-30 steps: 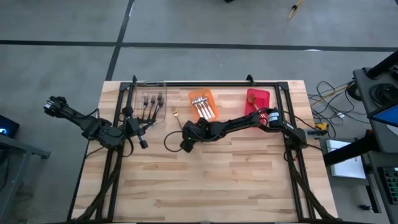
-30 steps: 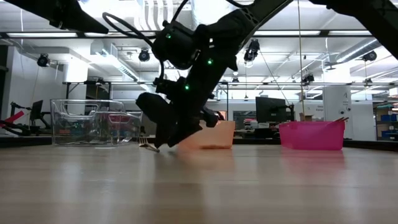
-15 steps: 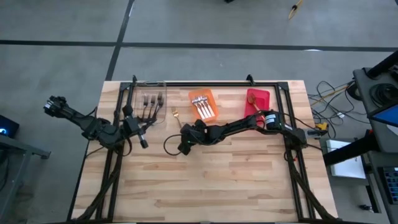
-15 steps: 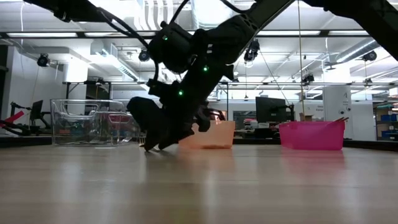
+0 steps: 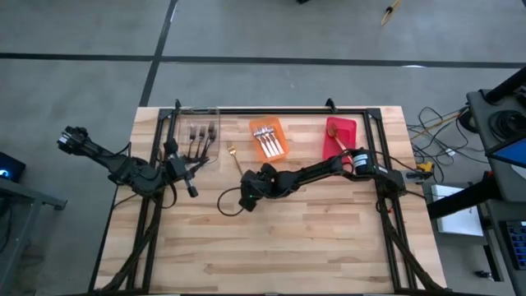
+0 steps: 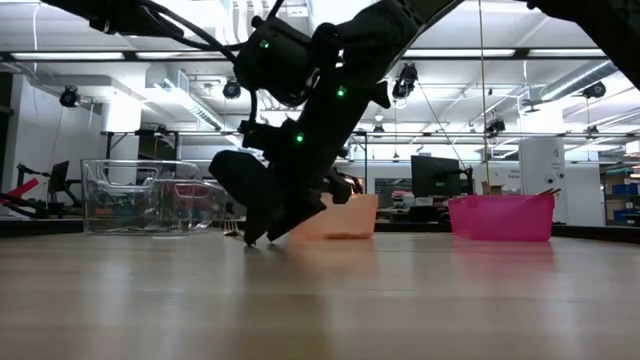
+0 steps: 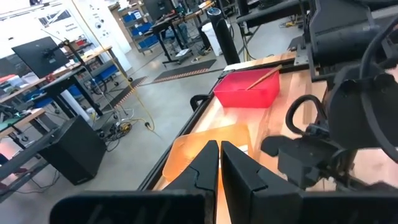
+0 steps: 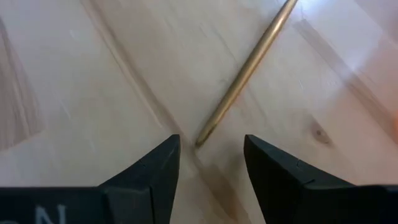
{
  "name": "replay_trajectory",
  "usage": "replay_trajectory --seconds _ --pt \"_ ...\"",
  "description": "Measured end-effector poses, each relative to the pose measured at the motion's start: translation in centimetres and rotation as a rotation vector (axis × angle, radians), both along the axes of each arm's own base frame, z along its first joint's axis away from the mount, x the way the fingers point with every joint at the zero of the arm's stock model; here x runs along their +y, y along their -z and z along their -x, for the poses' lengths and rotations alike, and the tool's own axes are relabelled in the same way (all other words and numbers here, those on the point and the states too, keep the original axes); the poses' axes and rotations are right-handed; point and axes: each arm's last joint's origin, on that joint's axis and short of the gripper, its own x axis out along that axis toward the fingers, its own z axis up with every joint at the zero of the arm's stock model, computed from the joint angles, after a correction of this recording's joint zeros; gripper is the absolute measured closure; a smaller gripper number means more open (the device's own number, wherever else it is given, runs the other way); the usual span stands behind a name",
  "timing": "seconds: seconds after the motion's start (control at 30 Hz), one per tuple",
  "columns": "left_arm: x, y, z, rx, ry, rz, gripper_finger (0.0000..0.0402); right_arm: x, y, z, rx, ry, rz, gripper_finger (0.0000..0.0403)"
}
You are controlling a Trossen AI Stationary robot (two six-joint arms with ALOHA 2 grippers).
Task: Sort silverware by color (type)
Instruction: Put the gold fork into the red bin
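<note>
A gold fork (image 5: 235, 159) lies flat on the wood between the clear bin (image 5: 197, 131) and the orange bin (image 5: 268, 138). My right gripper (image 5: 244, 182) is low over the table, open. In the right wrist view its fingers stand on either side of the fork's handle end (image 8: 202, 138) without touching it. Dark forks lie in the clear bin, silver white-handled forks in the orange bin, and a gold spoon (image 7: 261, 77) in the red bin (image 5: 339, 134). My left gripper (image 5: 191, 177) waits, shut, near the clear bin.
The three bins sit in a row along the table's far edge, inside a black frame (image 5: 271, 109). The right arm (image 5: 320, 170) stretches across the table's middle from the right. A cable loop (image 5: 226, 201) hangs by the right gripper. Bare wood fills the near half (image 5: 271, 247).
My right gripper has drawn slightly toward the table's near edge and stays low at the tabletop, still open. The gold fork has stayed where it lay.
</note>
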Motion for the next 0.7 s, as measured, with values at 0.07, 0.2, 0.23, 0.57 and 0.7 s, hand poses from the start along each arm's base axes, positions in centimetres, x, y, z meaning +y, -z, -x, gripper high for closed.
replay_trajectory --seconds 0.07,0.2,0.23,0.57,0.7 --pt "0.0 -0.1 0.0 0.002 0.0 -0.002 0.0401 0.0 -0.2 0.1 0.008 -0.002 0.007 0.0232" --pt "0.0 -0.5 -0.1 -0.014 0.0 0.007 0.0401 -0.1 -0.3 0.1 0.005 0.028 0.067 0.0232" --pt "0.0 -0.6 -0.1 -0.014 0.0 0.007 0.0401 -0.1 -0.4 0.1 0.0 0.04 0.084 0.0232" --pt "0.0 -0.5 -0.1 0.009 0.004 -0.02 0.0401 -0.4 0.8 -0.7 -0.058 0.072 0.088 0.0232" --pt "0.0 -0.5 -0.1 0.01 0.004 -0.021 0.0401 -0.5 1.3 -0.7 -0.05 0.072 0.079 0.0239"
